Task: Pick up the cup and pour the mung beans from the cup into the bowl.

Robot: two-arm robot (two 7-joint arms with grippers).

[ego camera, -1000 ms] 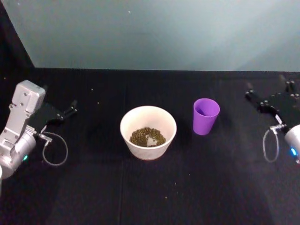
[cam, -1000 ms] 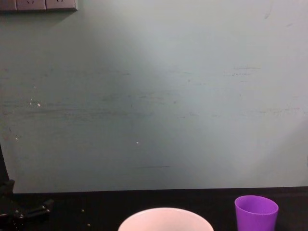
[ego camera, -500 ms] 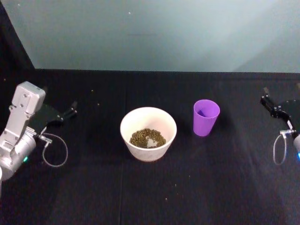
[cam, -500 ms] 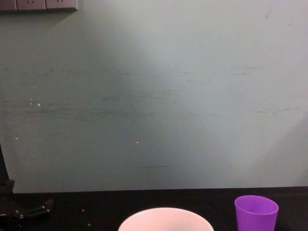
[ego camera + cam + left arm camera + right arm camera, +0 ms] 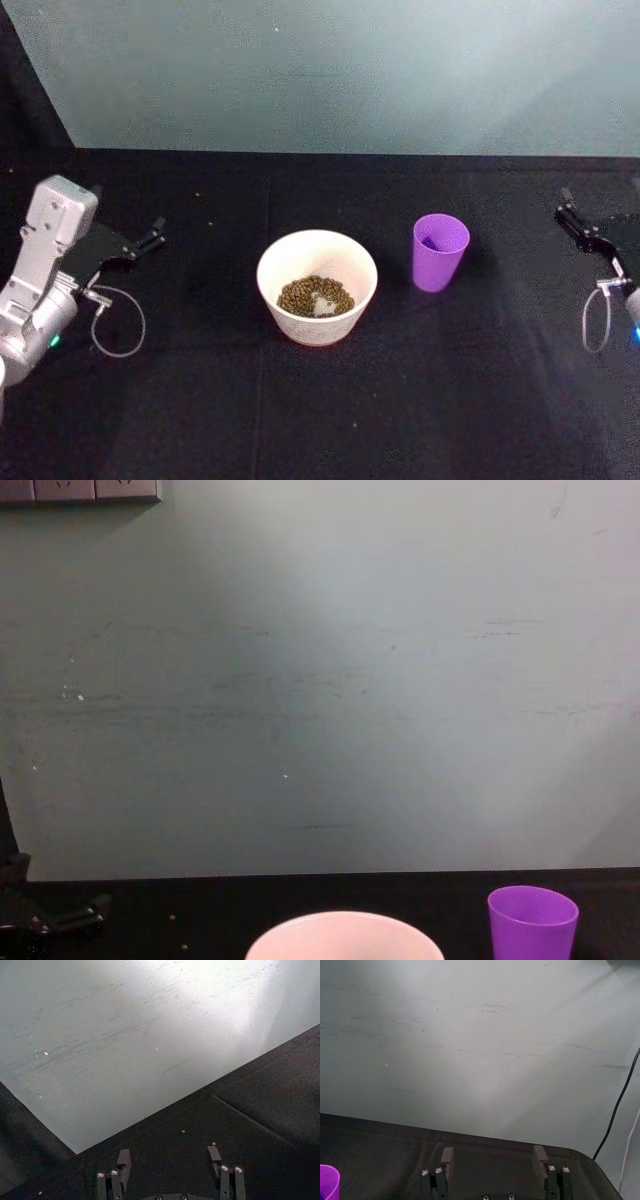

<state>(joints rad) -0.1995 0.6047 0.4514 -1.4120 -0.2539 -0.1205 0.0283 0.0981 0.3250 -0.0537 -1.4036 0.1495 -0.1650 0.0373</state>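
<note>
Table: a black cloth-covered table (image 5: pixel 420 400) in front of a pale grey-green wall (image 5: pixel 330 70).
Bowl: the bowl (image 5: pixel 317 285) sits upright near the middle of the table.
Mung beans: the mung beans (image 5: pixel 315 296) lie in a small heap at the bottom of the bowl; a few strays dot the cloth.
Cup: the cup (image 5: pixel 440 251) stands upright just to the right of the bowl, not touching it, with nothing gripping it.
Left gripper: the left gripper (image 5: pixel 152 235) rests at the table's left side, well away from the bowl, fingers spread and holding nothing.
Right gripper: the right gripper (image 5: pixel 580 222) sits at the far right edge, apart from the cup, fingers released and parted.
</note>
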